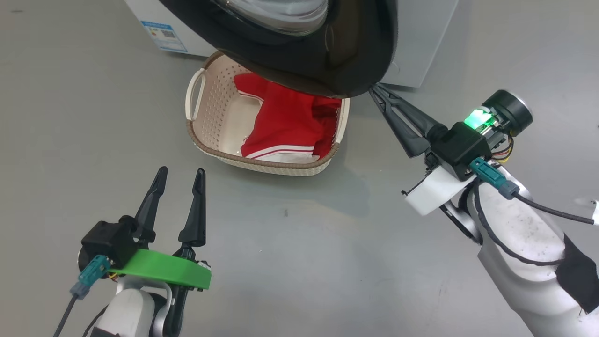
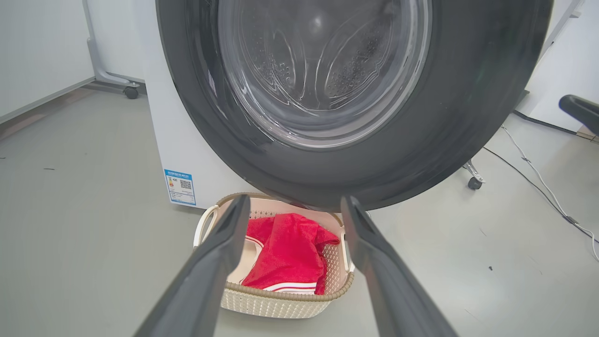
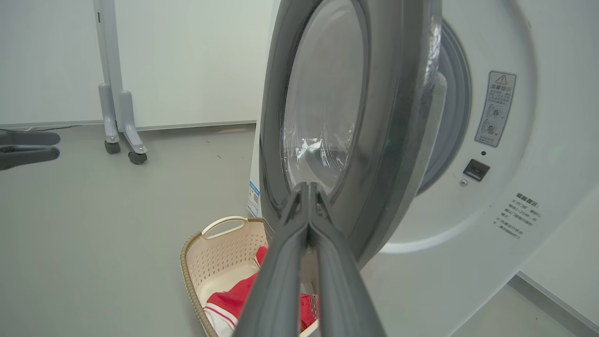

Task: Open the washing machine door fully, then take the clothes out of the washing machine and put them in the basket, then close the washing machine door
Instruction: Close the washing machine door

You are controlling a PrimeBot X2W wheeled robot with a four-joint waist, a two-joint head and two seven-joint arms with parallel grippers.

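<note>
The washing machine door [image 1: 304, 51], a glossy black ring around clear glass, hangs part-way open over the basket [image 1: 206, 140]; it also fills the top of the left wrist view [image 2: 421, 140] and stands edge-on in the right wrist view [image 3: 388, 140]. Red clothes [image 1: 285, 121] with white striped trim lie in the cream basket [image 2: 281, 306] on the floor. My right gripper [image 1: 374, 89] is shut, its tips against the door's lower outer rim [image 3: 309, 187]. My left gripper [image 1: 181, 173] is open and empty, on the near side of the basket. The white washing machine [image 3: 514, 187] stands behind the door.
Grey floor lies all around the basket. A wheeled white panel stand [image 3: 119, 126] stands at the back left in the right wrist view. Cables [image 2: 538, 178] trail on the floor to the right of the machine. A blue label [image 1: 164, 35] marks its lower corner.
</note>
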